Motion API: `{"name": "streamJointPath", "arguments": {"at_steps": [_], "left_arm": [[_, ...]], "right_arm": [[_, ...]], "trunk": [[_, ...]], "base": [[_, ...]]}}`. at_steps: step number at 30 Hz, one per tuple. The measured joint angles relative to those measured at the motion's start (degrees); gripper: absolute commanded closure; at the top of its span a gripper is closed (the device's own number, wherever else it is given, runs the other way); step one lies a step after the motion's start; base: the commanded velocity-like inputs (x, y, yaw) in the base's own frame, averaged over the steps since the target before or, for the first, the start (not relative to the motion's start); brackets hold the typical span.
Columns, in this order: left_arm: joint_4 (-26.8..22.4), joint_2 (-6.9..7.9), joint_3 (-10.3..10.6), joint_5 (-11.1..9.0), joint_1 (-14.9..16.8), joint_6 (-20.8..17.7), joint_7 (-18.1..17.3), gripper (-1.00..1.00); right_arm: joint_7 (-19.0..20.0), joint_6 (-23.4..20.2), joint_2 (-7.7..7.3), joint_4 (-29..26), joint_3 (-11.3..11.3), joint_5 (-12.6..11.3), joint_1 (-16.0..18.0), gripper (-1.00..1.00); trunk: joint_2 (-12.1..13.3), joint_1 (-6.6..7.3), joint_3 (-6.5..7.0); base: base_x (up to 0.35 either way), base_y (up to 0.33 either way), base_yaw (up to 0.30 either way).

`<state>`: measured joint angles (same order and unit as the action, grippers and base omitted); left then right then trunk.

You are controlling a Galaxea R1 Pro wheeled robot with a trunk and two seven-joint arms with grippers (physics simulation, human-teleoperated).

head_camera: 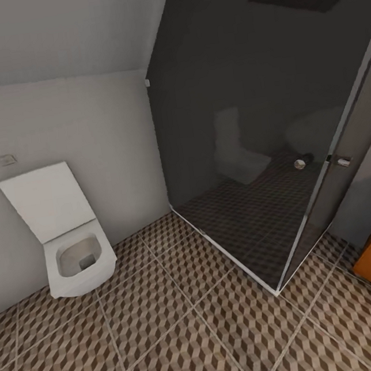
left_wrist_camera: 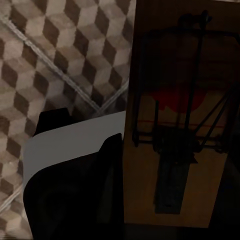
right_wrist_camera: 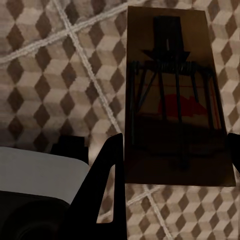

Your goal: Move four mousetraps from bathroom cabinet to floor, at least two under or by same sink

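No readable text, label, brand or number is showing anywhere. The mousetrap (left_wrist_camera: 180,115) in the left wrist view and the mousetrap (right_wrist_camera: 175,95) in the right wrist view are each showing a red mark, no legible lettering.

Head cam high, angled down across floor (head_camera: 186,336) toward toilet (head_camera: 72,251) and glass shower (head_camera: 250,143) corner. Both wrist cams aimed down along fingers (left_wrist_camera: 107,185), very close on a held trap (left_wrist_camera: 180,115) each. Cube-pattern floor common to all three.

Cube-patterned brown-beige floor (head_camera: 186,336), white toilet (head_camera: 71,246)
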<state>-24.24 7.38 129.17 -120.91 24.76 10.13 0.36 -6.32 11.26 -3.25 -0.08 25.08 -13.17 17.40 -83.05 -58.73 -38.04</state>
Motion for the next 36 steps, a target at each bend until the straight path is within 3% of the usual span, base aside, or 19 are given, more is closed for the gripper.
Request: {"name": "streamJointPath", "arguments": {"at_steps": [36], "left_arm": [[-0.2,-0.06,0.0,0.0,0.0,0.0,0.0,1.0]], "right_arm": [[0.0,0.4,-0.17,0.0,0.0,0.1,0.0,1.0]], "trunk": [[0.0,0.0,1.0]], "base": [[0.0,0.0,0.277]]}}
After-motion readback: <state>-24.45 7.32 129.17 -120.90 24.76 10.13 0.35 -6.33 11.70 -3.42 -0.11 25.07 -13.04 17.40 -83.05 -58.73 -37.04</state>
